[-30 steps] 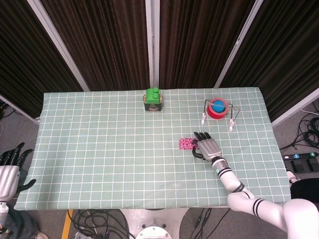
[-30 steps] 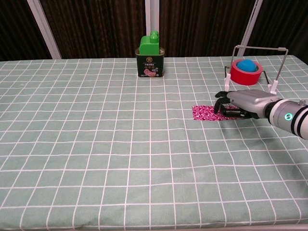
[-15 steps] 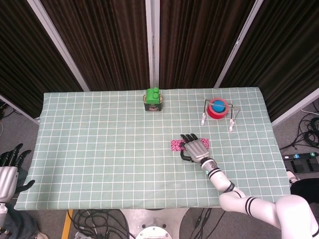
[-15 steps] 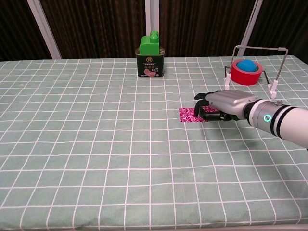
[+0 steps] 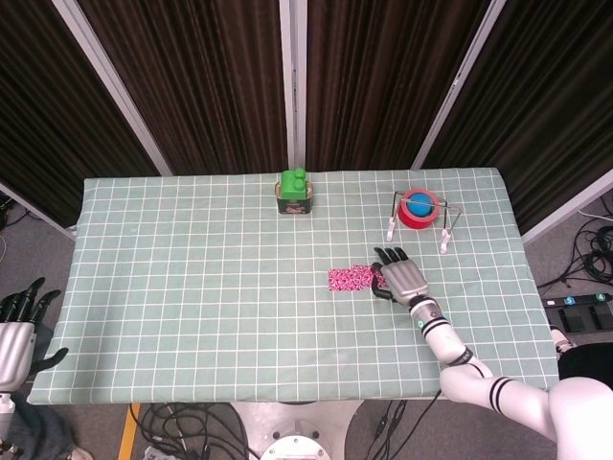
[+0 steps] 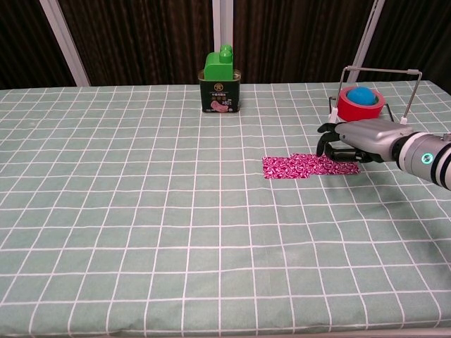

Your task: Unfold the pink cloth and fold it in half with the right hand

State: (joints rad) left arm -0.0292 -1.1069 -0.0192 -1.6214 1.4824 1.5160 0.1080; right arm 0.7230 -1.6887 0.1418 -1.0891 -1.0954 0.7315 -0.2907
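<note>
The pink cloth [image 6: 304, 166] lies flat on the table [image 6: 141, 211] as a long, narrow strip with a fine dark-and-white speckled print, right of centre and slightly toward the far side; its left end is free and its right end runs under the right hand [image 6: 350, 140]. That hand, a grey metal shell with black fingers [image 6: 328, 146], is palm down over the cloth's right end with the fingers curled over the fabric, not pinching it (whether they actually press on it or stay just above it cannot be told from either view). In the head view the same strip [image 5: 351, 279] shows just left of the hand [image 5: 400, 275], whose fingers point toward the far edge. The table is covered by a soft pale green sheet with a white grid. Just behind the hand stands a thin wire frame [image 6: 373, 88] on white feet, with a red tape roll [image 6: 359, 107] and a blue ball [image 6: 362, 94] sitting in its hole. Further left, near the far edge, a dark green tin [image 6: 220, 92] carries a bright green block [image 6: 220, 64] on top. The left hand [image 5: 21, 321] hangs beside the table's near left corner, fingers apart and holding nothing.
</note>
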